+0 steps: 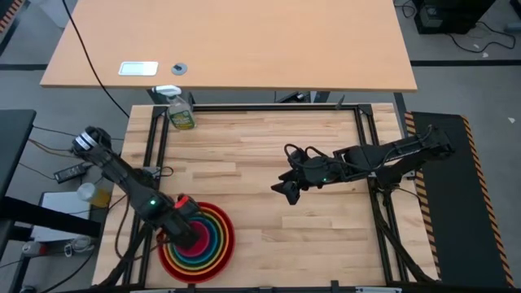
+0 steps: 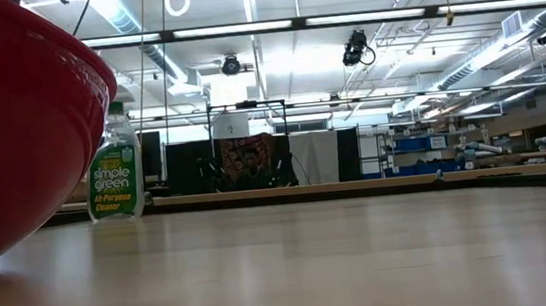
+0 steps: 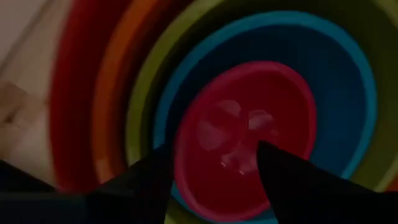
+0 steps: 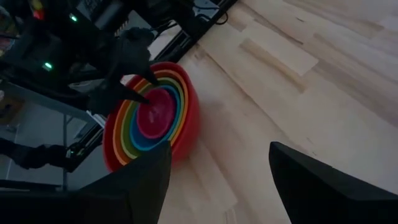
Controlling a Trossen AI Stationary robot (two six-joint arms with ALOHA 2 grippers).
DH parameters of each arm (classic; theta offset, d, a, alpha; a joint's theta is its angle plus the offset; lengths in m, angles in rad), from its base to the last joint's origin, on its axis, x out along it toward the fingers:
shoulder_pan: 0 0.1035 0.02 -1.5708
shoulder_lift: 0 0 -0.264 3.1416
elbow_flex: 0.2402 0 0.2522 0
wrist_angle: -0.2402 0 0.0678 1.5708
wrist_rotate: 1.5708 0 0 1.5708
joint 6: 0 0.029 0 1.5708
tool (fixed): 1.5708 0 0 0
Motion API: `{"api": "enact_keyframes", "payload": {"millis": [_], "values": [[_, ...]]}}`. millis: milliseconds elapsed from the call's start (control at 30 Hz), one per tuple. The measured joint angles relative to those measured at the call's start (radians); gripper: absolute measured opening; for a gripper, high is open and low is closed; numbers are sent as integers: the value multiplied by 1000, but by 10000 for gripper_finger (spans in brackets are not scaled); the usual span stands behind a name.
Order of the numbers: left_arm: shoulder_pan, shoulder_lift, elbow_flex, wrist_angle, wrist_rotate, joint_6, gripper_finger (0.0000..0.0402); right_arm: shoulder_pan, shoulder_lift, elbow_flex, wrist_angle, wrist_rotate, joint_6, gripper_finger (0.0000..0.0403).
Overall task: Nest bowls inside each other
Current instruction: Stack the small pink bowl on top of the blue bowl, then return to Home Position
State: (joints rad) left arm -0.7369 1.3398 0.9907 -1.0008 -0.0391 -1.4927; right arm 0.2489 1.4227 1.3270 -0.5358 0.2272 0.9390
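Note:
Five bowls sit nested near the table's front left: the red bowl (image 1: pixel 225 244) outermost, then orange (image 3: pixel 111 68), yellow-green (image 3: pixel 142 84), blue (image 3: pixel 339 93), and the pink bowl (image 3: pixel 242 118) in the middle. My left gripper (image 3: pixel 211 158) is open and points down into the stack (image 4: pixel 180 118). One fingertip is over the pink bowl's inside and the other is at its rim. My right gripper (image 1: pixel 285 191) hangs open above the table's middle and holds nothing. My left gripper stands from above at the pink bowl's rim (image 3: pixel 180 143), with one finger (image 3: pixel 277 168) inside the bowl and one outside. Whether either finger touches the bowl, I cannot tell. The pink bowl rests inside the blue one.
A yellow-green spray bottle (image 1: pixel 181 112) stands at the table's far left corner and also shows in the low view (image 2: pixel 114 168). Bare wood lies between the stack and the right arm. Black frame rails run along the table's left, right and far sides.

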Motion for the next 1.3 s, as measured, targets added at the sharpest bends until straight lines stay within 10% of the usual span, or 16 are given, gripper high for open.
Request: {"api": "enact_keyframes", "payload": {"millis": [467,800,1067,1300], "values": [[-47,-25,96,-196,-72,165,213,2,0,0,-1,-2,-26,274],[-32,-40,323,-278,-447,367,168,12,-103,0,-167,96,-58,249],[113,-275,265,-190,-576,532,118,-57,-306,-113,-264,118,-83,200],[291,-508,122,61,-585,743,79,-75,-556,-339,0,103,-163,170]]}}
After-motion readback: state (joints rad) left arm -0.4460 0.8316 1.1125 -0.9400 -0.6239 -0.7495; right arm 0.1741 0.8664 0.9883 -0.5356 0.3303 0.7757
